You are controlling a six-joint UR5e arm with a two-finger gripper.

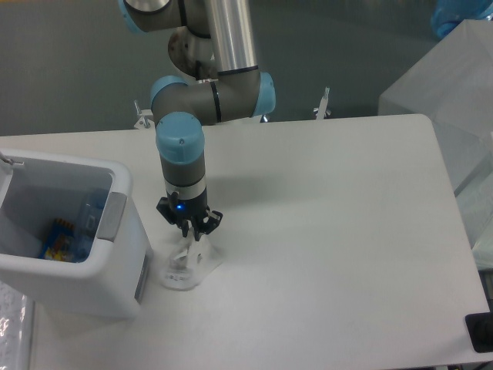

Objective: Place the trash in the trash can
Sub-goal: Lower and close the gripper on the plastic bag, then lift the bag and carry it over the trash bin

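The crumpled clear wrapper (182,270), one piece of the trash, lies on the white table just right of the trash can (85,289). My gripper (189,233) points straight down onto the wrapper's top. Its fingers are drawn together and pinch the plastic. The white trash can stands at the left edge with a grey patch on its right rim. Inside it I see the clear bluish bottle (92,214).
A blue-and-yellow snack packet (60,240) lies at the bottom of the can. Translucent plastic boxes (454,85) stand past the table's right edge. A small black object (479,331) sits at the bottom right corner.
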